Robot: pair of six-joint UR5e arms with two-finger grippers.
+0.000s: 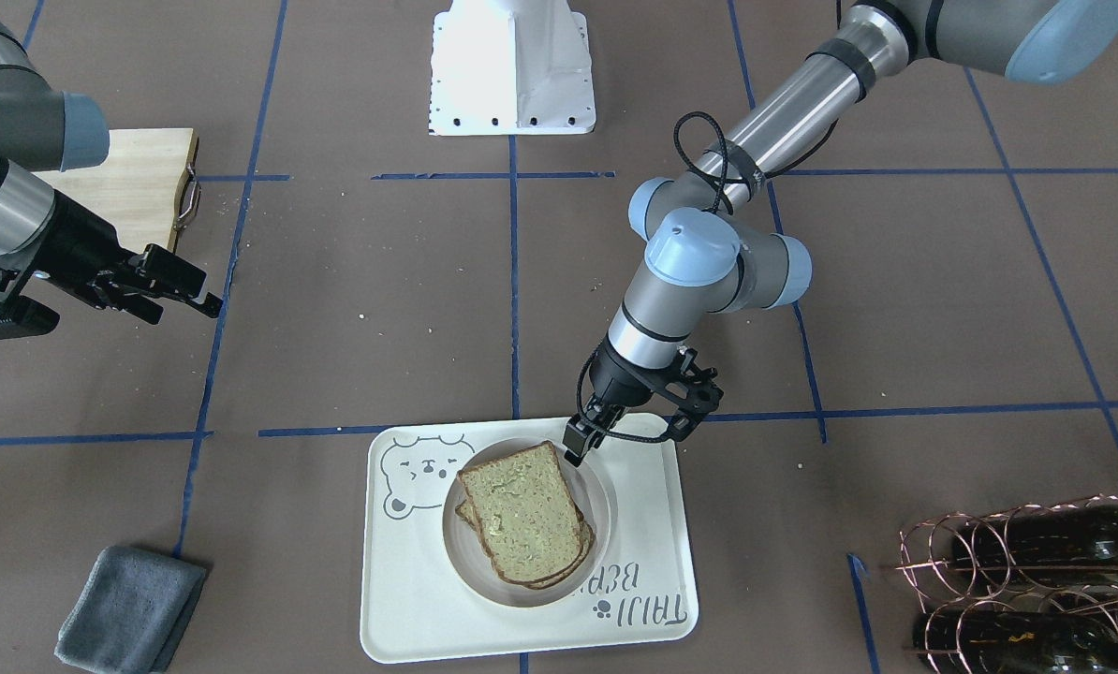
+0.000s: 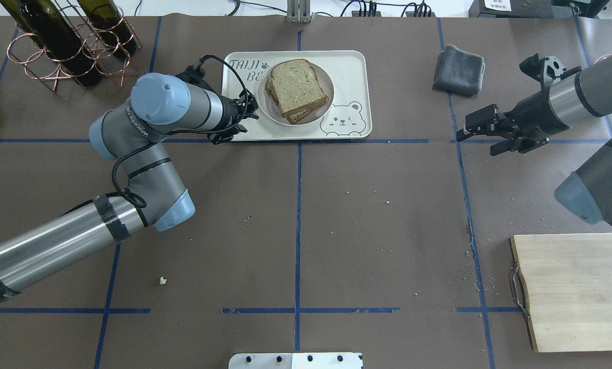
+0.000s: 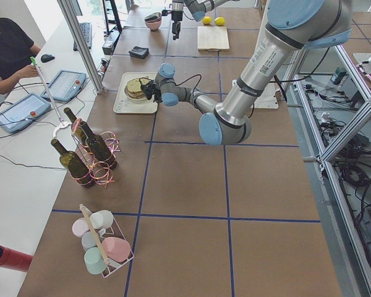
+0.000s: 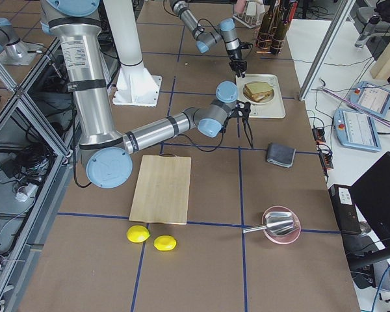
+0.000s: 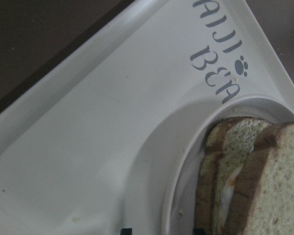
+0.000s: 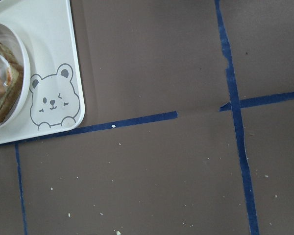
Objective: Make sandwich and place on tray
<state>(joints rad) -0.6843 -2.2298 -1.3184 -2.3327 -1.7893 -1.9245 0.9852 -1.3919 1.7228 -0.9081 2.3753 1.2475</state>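
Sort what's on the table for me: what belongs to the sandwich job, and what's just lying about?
Belongs to the job: sandwich; round plate under it; tray.

Lying about: wooden board; grey cloth; wine bottles in a copper rack; two lemons; pink bowl; pastel cups.

Bright, even overhead light; soft faint shadows on tabletop (image 2: 337,215). Ext. views sharp, no glare. Left wrist view blurry close-up, tray (image 5: 88,147) w/ mild sheen.
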